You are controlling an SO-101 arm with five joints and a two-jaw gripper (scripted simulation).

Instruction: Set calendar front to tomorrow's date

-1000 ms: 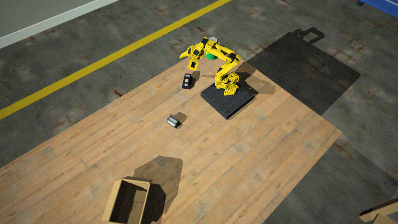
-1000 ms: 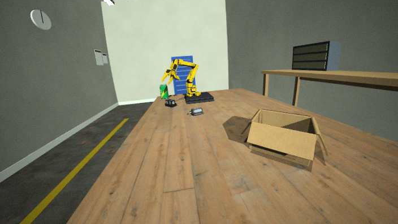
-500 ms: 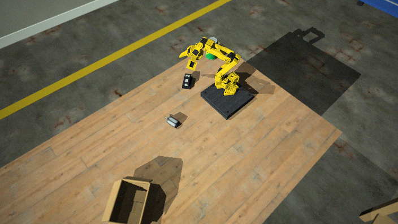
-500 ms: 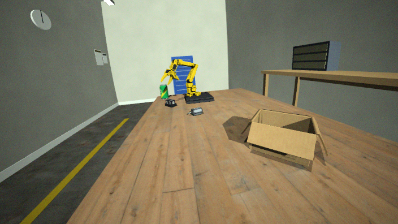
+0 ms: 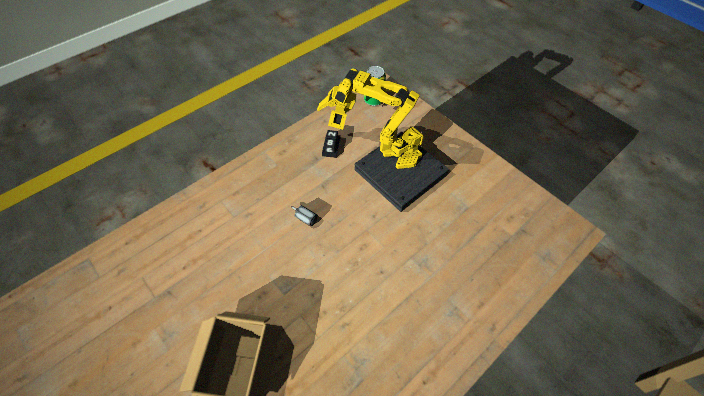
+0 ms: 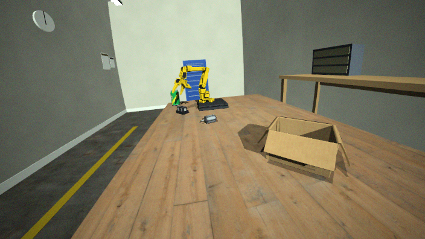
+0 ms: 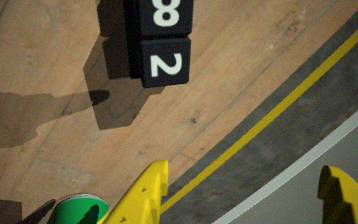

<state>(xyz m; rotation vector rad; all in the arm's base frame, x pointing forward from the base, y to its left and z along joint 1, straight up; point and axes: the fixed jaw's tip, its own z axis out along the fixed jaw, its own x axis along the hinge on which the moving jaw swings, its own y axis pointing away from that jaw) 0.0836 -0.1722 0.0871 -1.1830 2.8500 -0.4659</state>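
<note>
The black calendar stands on the table left of the robot base in the top view. Its top shows a 2, an 8 and a third character that I cannot read surely. In the wrist view one cube shows a 2 on top and its neighbour an 8, only the 2 turned sideways, the cubes touching. The third character is out of that view. The front with the month's name is not readable. My gripper is partly open and empty, above and beyond the calendar's 2 end, not touching it.
A green can stands near the table corner, close to the gripper. A small grey motor lies nearer the table's middle. An open cardboard box stands farther off. The table's edge runs just past the calendar.
</note>
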